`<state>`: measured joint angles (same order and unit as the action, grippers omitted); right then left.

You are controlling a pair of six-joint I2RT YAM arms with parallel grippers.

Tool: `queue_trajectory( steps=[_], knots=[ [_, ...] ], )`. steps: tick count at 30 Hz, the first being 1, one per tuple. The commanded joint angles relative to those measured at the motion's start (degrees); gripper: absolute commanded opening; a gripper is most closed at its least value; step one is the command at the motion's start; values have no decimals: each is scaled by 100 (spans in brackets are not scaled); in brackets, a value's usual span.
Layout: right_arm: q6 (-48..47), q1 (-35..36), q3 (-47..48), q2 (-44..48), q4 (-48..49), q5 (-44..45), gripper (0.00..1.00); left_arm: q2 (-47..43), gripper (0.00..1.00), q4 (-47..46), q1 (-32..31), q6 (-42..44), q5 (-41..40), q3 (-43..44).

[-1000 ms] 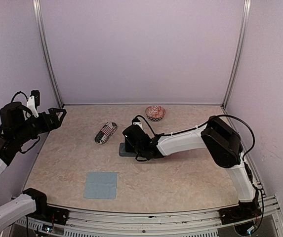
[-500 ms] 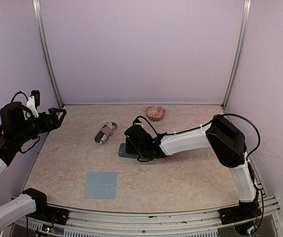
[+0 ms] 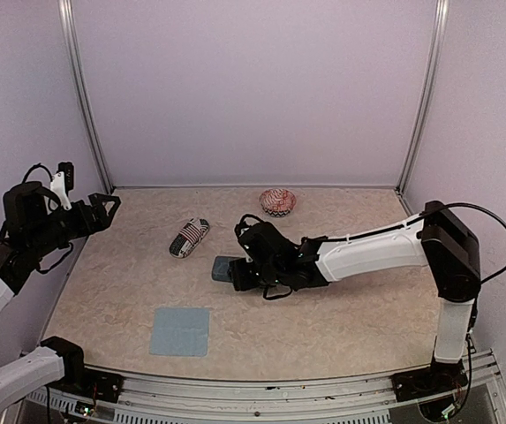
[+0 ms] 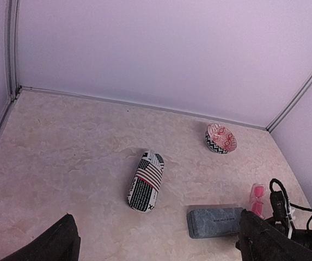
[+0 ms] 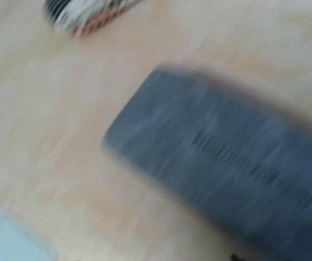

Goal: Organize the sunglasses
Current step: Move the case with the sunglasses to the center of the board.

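Shows folded pink sunglasses [image 4: 256, 199] lying on the worktop [image 4: 63, 147], just beside one end of a grey-blue case [image 4: 215, 222]. Shows right fingers [image 3: 240, 272] low at that case, grip impossible to tell. Shows left fingers [image 4: 63, 242] raised at the left, spread wide, released, holding nothing.

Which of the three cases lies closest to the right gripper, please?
The grey-blue rectangular hard case, just beside the right gripper; the flag-patterned pouch and the round red-patterned case lie farther off.
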<state>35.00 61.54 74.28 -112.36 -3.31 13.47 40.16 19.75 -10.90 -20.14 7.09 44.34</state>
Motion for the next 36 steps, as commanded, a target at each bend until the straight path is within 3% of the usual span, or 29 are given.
queue_trajectory(
  steps=[1,7,20,27,36],
  knots=[
    [2,86,-432,170,-123,-1225,56,80,99,-87,44,-14,-75,-30],
    [214,86,-403,-188,-50,-1343,56,178,99,-83,39,-21,-112,-31],
    [497,-587,-140,-1070,552,-368,56,1164,99,-193,38,36,633,-18],
    [402,-1149,239,-1500,794,-315,57,2534,99,-45,-14,19,1333,468],
    [10,-1623,846,-1706,708,-509,58,4287,99,432,-441,117,964,1780]
  ],
)
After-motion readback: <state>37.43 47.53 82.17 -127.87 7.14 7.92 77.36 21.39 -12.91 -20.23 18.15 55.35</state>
